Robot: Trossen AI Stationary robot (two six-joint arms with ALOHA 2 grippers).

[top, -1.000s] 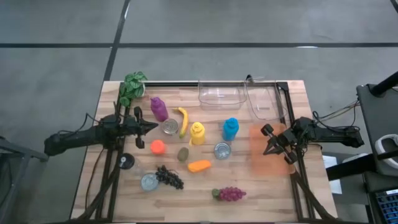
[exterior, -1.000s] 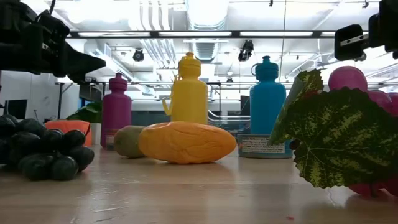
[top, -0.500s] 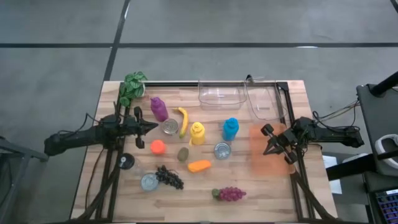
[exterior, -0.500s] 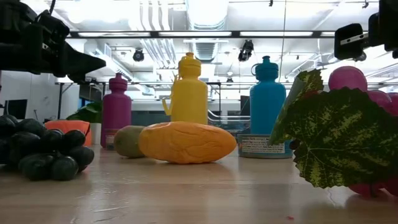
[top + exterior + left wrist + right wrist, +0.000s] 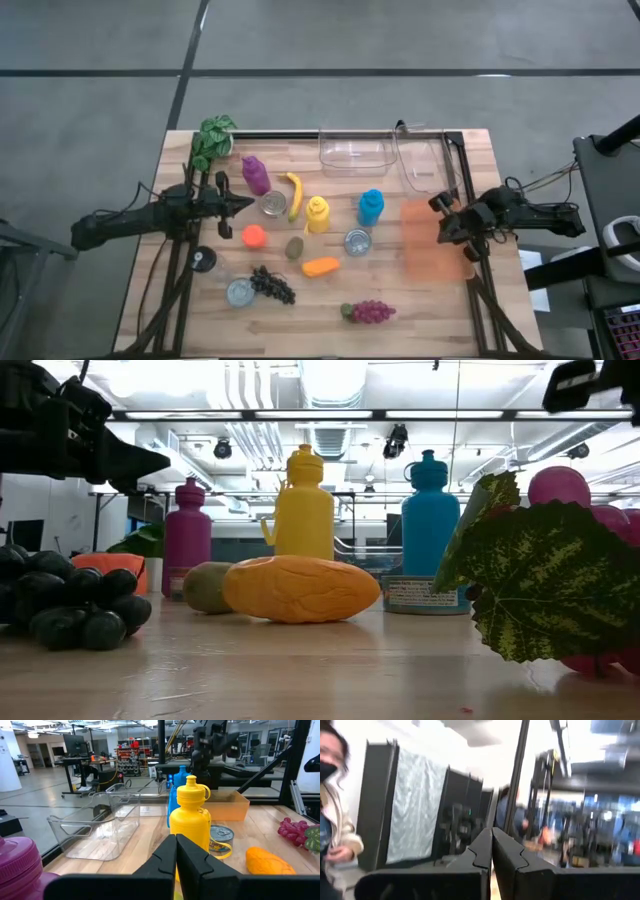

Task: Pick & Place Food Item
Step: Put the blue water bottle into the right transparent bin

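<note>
Food lies across the wooden table: a yellow banana [image 5: 294,194], a kiwi [image 5: 294,247], an orange oval fruit [image 5: 321,266], a red-orange tomato [image 5: 254,236], black grapes [image 5: 273,285] and purple grapes [image 5: 372,312]. My left gripper [image 5: 245,203] is shut and hovers level above the table's left part, pointing at a can [image 5: 273,204]. In its wrist view [image 5: 176,842] it faces the yellow bottle [image 5: 190,820]. My right gripper [image 5: 442,216] is shut and raised over the orange bin [image 5: 430,250]. Its wrist view [image 5: 491,837] shows only the room.
Purple [image 5: 255,174], yellow [image 5: 317,213] and blue [image 5: 371,206] bottles stand mid-table among the food, with two more cans [image 5: 357,241] [image 5: 240,292]. Two clear containers [image 5: 355,152] [image 5: 422,160] sit at the far edge and a plant [image 5: 212,140] in the far left corner. A person shows in the room.
My right gripper has risen and tipped upward over the orange bin, drawing slightly toward the table's right edge. In the low view it has climbed toward the top of the picture. The left arm and all the food have kept still.
</note>
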